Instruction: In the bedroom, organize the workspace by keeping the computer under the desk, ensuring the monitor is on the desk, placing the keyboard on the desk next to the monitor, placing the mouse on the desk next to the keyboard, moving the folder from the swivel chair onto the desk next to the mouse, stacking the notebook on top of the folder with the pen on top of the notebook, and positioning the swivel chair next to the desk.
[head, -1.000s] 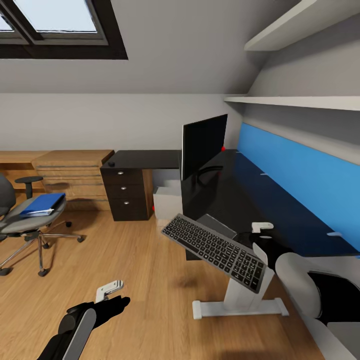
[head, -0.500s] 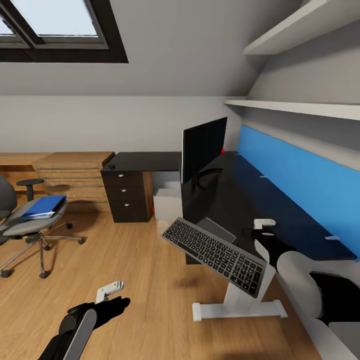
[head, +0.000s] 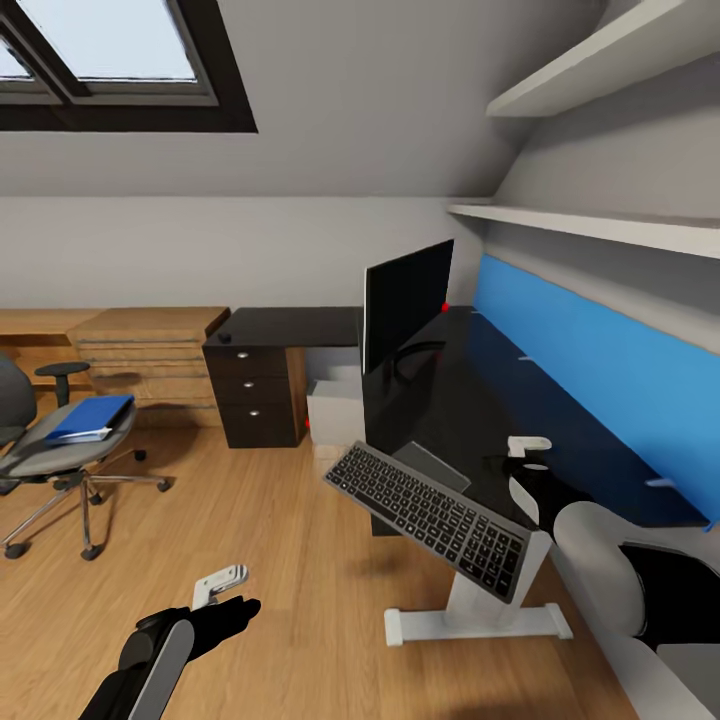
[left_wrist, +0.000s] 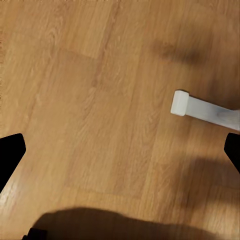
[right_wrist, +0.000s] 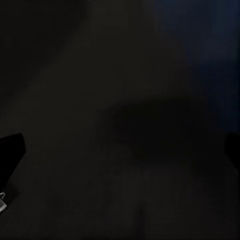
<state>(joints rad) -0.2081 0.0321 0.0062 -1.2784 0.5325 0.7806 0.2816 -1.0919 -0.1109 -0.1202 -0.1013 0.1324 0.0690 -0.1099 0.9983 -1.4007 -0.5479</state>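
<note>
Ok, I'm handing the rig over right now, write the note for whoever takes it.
Left pincer: open, empty, over the floor. Right pincer: open, empty, over the desk.
Done: monitor on the desk, computer under it.
Keyboard sits tilted, overhanging the desk's near edge; it needs setting flat. Mouse lies at the far end, above the drawers.
Left: move the blue folder off the swivel chair, then notebook, pen, chair.
</note>
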